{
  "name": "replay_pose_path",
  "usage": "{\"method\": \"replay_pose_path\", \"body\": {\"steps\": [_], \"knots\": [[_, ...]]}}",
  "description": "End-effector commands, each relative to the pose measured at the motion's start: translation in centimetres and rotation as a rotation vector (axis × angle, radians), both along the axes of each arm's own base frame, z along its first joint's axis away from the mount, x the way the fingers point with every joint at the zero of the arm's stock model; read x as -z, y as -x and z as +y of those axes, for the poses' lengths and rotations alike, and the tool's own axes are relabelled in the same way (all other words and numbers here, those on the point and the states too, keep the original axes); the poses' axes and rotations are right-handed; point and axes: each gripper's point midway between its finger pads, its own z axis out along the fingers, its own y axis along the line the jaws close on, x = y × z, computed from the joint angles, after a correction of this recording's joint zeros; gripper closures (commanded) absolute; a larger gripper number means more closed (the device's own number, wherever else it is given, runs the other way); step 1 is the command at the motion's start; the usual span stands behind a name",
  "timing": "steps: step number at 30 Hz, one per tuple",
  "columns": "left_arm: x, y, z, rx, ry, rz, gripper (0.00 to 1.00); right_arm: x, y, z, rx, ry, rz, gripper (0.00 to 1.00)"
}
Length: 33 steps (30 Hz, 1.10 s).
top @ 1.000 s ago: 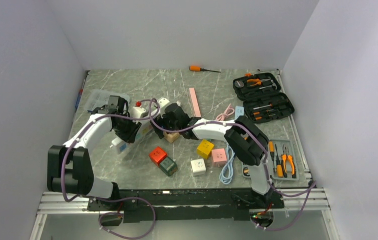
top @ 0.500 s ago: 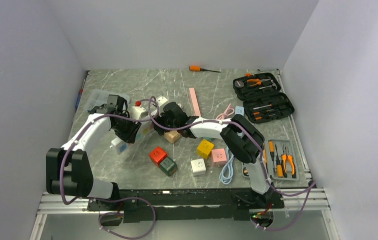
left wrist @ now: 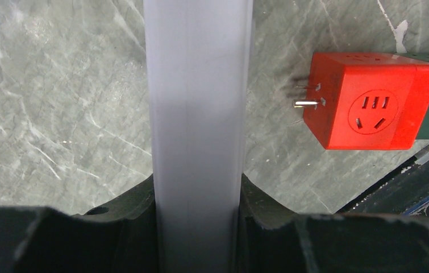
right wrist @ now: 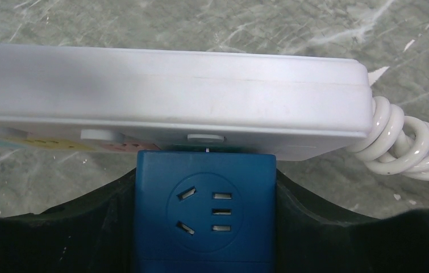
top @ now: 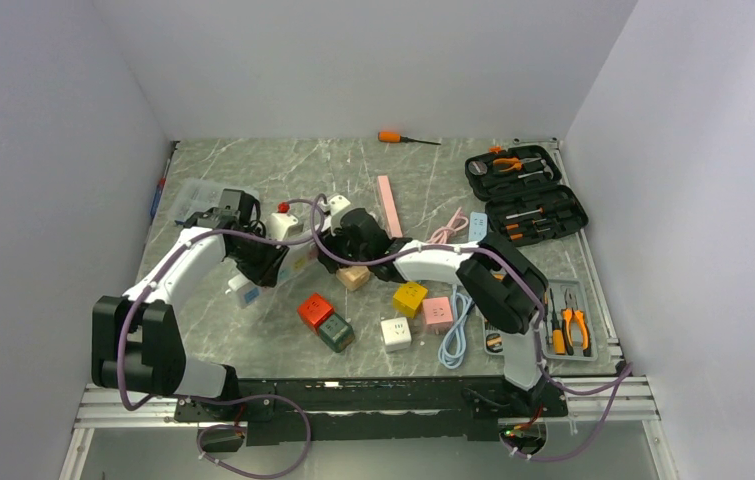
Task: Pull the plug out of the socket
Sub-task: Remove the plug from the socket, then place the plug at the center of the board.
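Left pincer (left wrist: 196, 196) pinches the white power strip (left wrist: 198, 85), anchoring it against the pull. Right pincer (right wrist: 205, 179) pinches the blue plug (right wrist: 203, 210) at lower centre, plugged into the strip's lower edge.

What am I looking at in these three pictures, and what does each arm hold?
Two robot arms are bolted at the near edge of the table. The wide picture looks down from above and behind them; the other two come from wrist cameras. The left tool is clamped on a white power strip. The right tool grips a blue plug cube plugged into that strip. Loose on the marble lie a red cube, a yellow cube, a black kit case and an orange screwdriver.
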Motion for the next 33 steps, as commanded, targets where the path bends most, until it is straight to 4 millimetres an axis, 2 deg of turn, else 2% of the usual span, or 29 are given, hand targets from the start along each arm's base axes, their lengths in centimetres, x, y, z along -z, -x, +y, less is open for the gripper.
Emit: {"method": "replay_pose_path", "body": {"steps": [1,5,8,16,18,25,27,33], "knots": [[-2.6,-5.6,1.9,-0.119,-0.063,-0.193,1.0,-3.7,-0.1,-1.0,0.03,-0.067,-0.065,0.77],[-2.3,-7.0,4.2,-0.219,-0.172,-0.23,1.0,-3.3,0.3,-1.6,0.042,-0.058,-0.06,0.77],[-2.4,-7.7,5.1,-0.255,-0.219,-0.261,1.0,-3.1,0.3,-1.7,0.042,-0.056,-0.054,0.77],[-1.8,-8.3,8.7,-0.326,-0.402,-0.321,1.0,-2.7,0.3,-1.3,0.035,-0.045,-0.034,0.77],[-1.4,-8.2,8.7,-0.322,-0.404,-0.319,1.0,-2.5,0.3,-1.3,0.035,-0.044,-0.031,0.77],[-0.7,-8.0,6.3,-0.257,-0.281,-0.295,1.0,-1.4,0.9,-1.8,0.042,-0.025,-0.007,0.74],[-0.4,-8.3,5.6,-0.242,-0.254,-0.279,1.0,-0.9,1.3,-2.1,0.049,-0.024,0.01,0.68],[0.2,-9.9,4.5,-0.227,-0.203,-0.257,1.0,0.8,3.5,-2.8,0.066,-0.041,0.072,0.25]]}}
